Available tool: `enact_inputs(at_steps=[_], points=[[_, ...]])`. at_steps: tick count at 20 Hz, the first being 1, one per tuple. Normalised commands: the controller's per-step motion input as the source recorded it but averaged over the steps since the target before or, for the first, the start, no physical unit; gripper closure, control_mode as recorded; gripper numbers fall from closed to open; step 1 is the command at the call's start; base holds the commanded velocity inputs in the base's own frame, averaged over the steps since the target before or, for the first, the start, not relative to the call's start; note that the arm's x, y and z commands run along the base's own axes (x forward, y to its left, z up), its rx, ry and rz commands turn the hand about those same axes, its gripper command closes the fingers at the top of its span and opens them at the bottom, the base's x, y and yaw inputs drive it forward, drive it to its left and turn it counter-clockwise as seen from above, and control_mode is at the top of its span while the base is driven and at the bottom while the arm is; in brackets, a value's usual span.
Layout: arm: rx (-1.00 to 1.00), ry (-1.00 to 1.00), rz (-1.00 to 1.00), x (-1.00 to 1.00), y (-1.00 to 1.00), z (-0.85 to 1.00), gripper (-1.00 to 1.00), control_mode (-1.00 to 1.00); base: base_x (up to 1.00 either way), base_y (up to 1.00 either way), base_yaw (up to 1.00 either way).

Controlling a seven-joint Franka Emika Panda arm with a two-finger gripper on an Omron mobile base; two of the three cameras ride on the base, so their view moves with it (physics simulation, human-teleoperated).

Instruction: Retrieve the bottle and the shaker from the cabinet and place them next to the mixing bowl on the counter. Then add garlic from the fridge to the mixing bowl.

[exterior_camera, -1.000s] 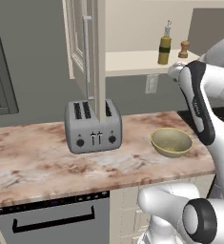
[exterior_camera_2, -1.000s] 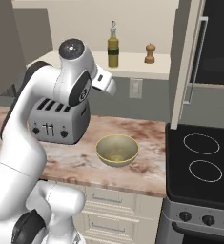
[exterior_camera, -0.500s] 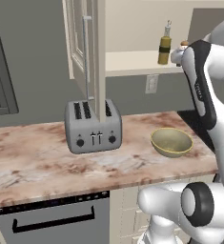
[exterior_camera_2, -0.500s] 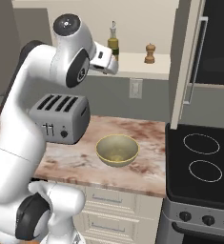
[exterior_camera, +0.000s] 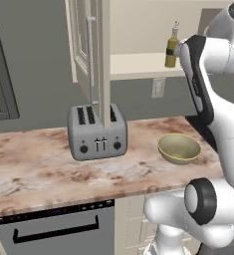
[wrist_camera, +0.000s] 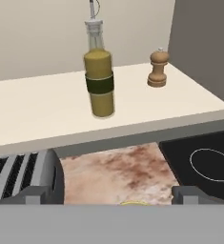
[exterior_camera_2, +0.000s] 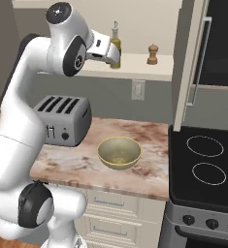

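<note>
Hovering near the bottle [wrist_camera: 99, 81], the pincer [wrist_camera: 108, 194] gapes wide, empty.

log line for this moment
phase: reach for bottle | claw: open, empty, short of shelf | shaker: on shelf | bowl: on counter

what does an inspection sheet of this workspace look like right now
surface: marbled counter, nothing spilled.
job's things: bottle and shaker stand upright and apart on the open cabinet's shelf; mixing bowl sits on the counter, seems to hold nothing; garlic and fridge nothing seen.
clutter: toaster on the counter left of the bowl.
gripper: gripper open, raised to shelf height facing the bottle, holding nothing.
cables: nothing seen; a wall outlet below the shelf.
surroundings: black stovetop right of the counter, cabinet door swung open, drawers below.
</note>
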Motion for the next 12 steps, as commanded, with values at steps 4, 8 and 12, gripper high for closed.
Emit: enact_inputs(at_steps=[4,8,12], points=[[0.0,-0.2,-0.12,0.3,0.0,0.0,-1.0,-1.0,0.0,0.0,0.0],[0.0,-0.24,-0.14,0.35,0.08,0.08,-1.0,-1.0,0.0,0.0,0.0],[0.0,-0.14,-0.11,0.22,0.08,0.12,-1.0,-1.0,0.0,0.0,0.0]])
